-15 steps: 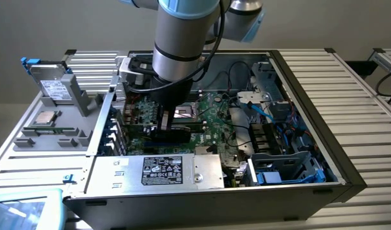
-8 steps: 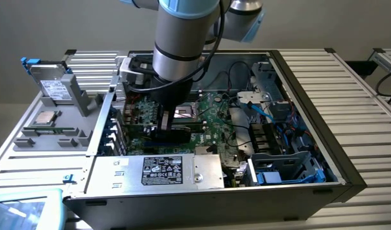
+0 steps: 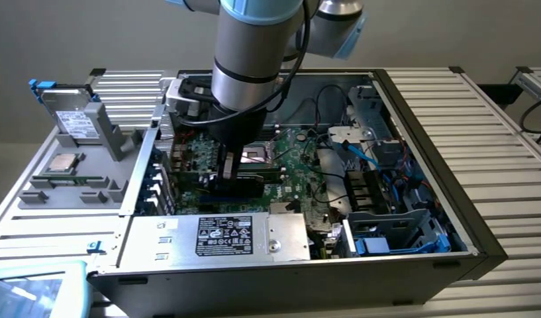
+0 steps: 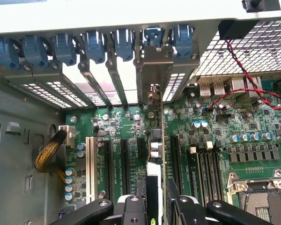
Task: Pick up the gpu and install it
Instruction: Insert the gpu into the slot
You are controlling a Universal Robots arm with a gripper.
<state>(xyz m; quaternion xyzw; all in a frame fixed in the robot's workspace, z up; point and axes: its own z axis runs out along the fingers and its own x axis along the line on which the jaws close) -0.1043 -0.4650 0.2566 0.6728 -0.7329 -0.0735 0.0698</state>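
In the exterior view, the arm reaches down from above into the open case, which lies on its side on the slatted desk. The gripper is low over the motherboard, just beside the CPU socket, on the side toward the exterior view's left. I see the gpu as a dark strip at the gripper's tips, standing on edge across the board. The power supply fills the near side of the case. On the exterior view's left a grey tray holds a hard drive and a loose processor, well apart from the gripper.

In the wrist view, I look along the gpu edge-on. It stands upright between two of the long black slots, and its metal bracket meets the rear wall under the row of blue clips. The gripper is closed narrowly on the card, one finger on each face, so it holds the gpu. I cannot tell whether the card's lower edge is seated in a slot or just above it. The motherboard spreads to both sides; a white slot and a yellow braided cable lie on one side, and a red wire and the CPU socket lie on the other.
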